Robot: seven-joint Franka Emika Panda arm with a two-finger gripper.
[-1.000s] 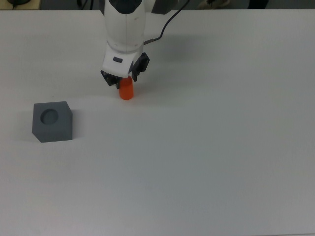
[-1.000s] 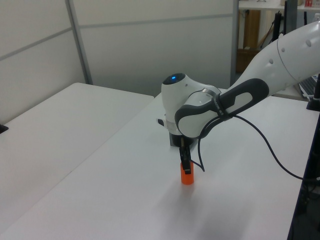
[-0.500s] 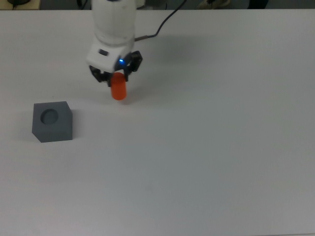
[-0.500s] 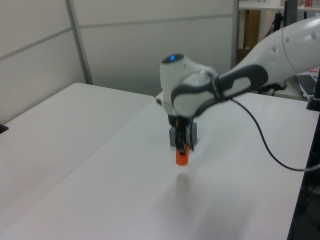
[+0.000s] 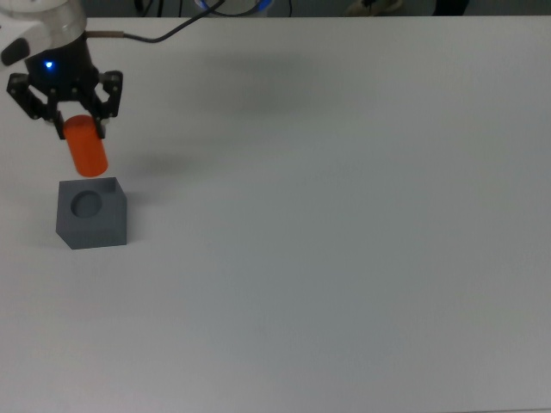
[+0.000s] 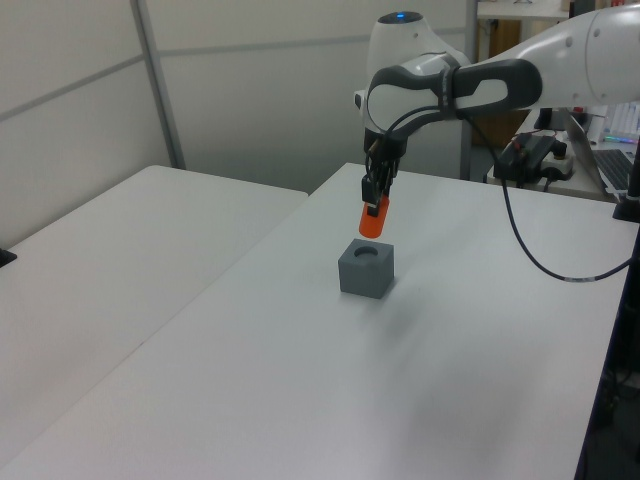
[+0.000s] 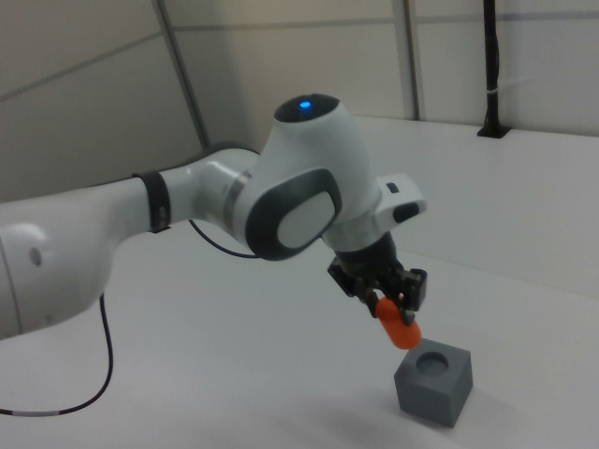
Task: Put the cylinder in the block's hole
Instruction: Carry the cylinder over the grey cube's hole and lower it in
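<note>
The white table (image 5: 344, 215) fills the top view, and no brand, label or writing can be read on anything in any view. The arm (image 7: 187, 210), white with dark grey joint covers, reaches in from the right view's left; a blue light glows on its wrist (image 7: 301, 104). A black cable (image 6: 540, 255) loops from the arm down to the table at the left view's right.

The block (image 5: 91, 213) is a dark grey cube resting on the table at about 9 o'clock in the top view, with its round hole (image 5: 86, 203) facing up and unfilled.

The gripper (image 5: 69, 120) hangs in the air at 12 o'clock of the block in the top view, up in the corner at the top view's left. Its black fingers (image 5: 105, 93) are clamped on the upper end of the orange cylinder (image 5: 86, 146), which is clear of the table. The cylinder leans a little, its lower end pointing toward the block. In the left view the cylinder (image 6: 372, 217) sits just above the block's (image 6: 366, 268) far top edge, apart from it. In the right view its rounded lower end (image 7: 404, 335) hovers just beside the hole (image 7: 432, 360), at 10 o'clock of it.
</note>
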